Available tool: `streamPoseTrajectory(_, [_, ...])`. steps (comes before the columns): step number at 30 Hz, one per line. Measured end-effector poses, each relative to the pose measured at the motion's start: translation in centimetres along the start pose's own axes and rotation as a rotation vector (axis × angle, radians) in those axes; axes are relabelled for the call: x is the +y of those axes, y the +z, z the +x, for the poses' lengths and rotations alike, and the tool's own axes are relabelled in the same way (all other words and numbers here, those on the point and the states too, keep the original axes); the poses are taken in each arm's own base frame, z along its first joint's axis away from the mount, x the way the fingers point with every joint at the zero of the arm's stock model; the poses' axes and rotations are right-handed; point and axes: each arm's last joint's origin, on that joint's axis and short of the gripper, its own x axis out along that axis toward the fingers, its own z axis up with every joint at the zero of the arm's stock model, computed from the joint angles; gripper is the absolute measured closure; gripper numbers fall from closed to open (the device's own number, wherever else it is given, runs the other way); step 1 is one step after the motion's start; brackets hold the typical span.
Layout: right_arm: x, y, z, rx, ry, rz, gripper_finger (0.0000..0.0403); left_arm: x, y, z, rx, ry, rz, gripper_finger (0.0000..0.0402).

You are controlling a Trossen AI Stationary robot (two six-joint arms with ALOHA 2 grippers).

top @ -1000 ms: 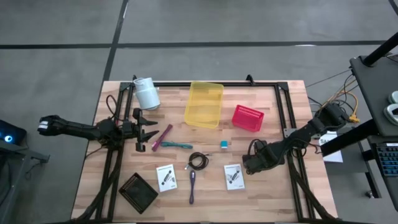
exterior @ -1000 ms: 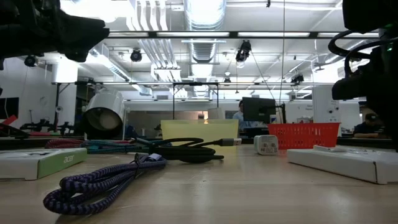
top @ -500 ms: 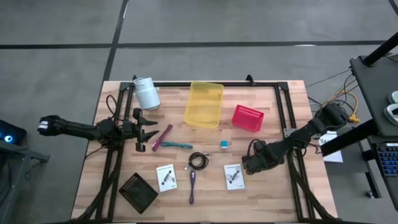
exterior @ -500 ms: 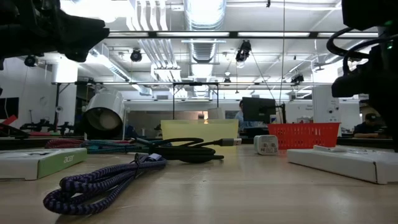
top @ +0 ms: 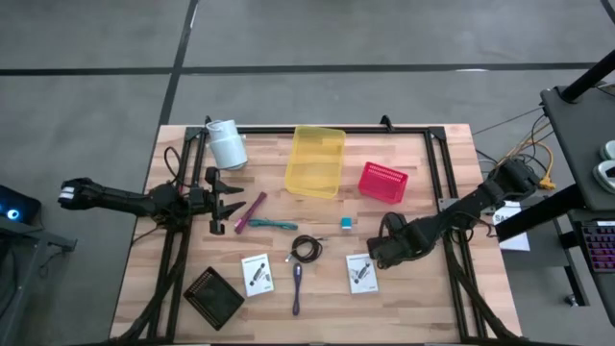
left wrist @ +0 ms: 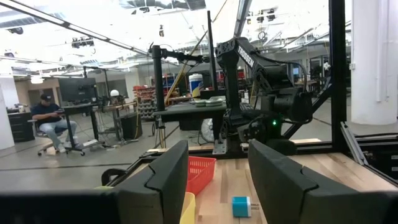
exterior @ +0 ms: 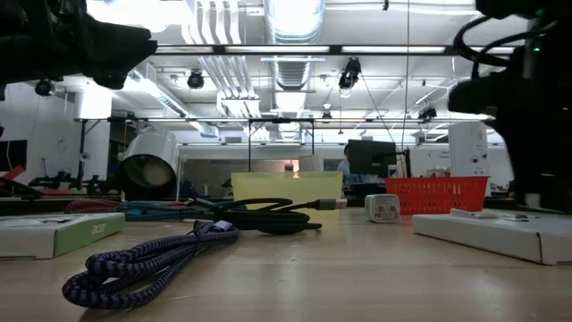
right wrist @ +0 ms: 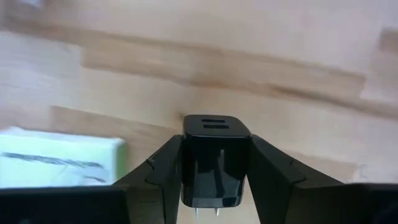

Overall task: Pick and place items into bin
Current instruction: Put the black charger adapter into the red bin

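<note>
My right gripper (top: 379, 253) is shut on a small black charger cube (right wrist: 215, 158) over the table's right middle, just beside the right white card (top: 361, 272). My left gripper (top: 233, 202) hangs open and empty above the table's left side, next to the magenta stick (top: 256, 210) and the teal tool (top: 275, 224). The coiled black cable (top: 307, 248), the tiny blue cube (top: 345, 222), the purple cable (top: 297, 286) and the left white card (top: 257, 273) lie flat on the wood. The yellow bin (top: 316, 160) stands at the far middle. My right gripper pinches the black cube's two opposite side faces (right wrist: 185, 163) between its two fingers. The cube's face with two slots (right wrist: 215, 127) points away from the wrist toward the table, and its metal prongs (right wrist: 194, 212) point back toward the wrist. The fingers slant downward at the table.
A red mesh basket (top: 383, 182) stands right of the yellow bin. A white cup (top: 227, 144) lies on its side at the far left. A black mesh tray (top: 213, 296) sits at the near left. Black frame rails (top: 173, 259) cross the table on both sides.
My right gripper has moved a little upward and toward the table's left edge, carrying the black cube closer to the right white card. My left arm has kept still.
</note>
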Motion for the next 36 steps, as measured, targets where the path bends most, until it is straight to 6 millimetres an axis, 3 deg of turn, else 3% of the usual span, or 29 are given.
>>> streamPoseTrajectory(10, [2.0,3.3,-0.9,-0.061,0.033,-0.074,0.0272,0.0,0.0,0.0,0.0,0.0,-0.001,0.0249])
streamPoseTrajectory(19, [3.5,8.3,-1.9,-0.094,0.036,-0.166,0.0272,0.0,0.0,0.0,0.004,-0.001,-0.003,0.0249])
streamPoseTrajectory(30, [3.2,16.0,-4.1,-0.125,-0.059,-0.286,0.0272,0.0,0.0,0.0,0.001,0.0,-0.004,0.0249])
streamPoseTrajectory(36, [1.8,19.5,-3.7,-0.096,-0.081,-0.323,0.0272,0.0,0.0,0.0,-0.004,0.0,-0.005,0.0249])
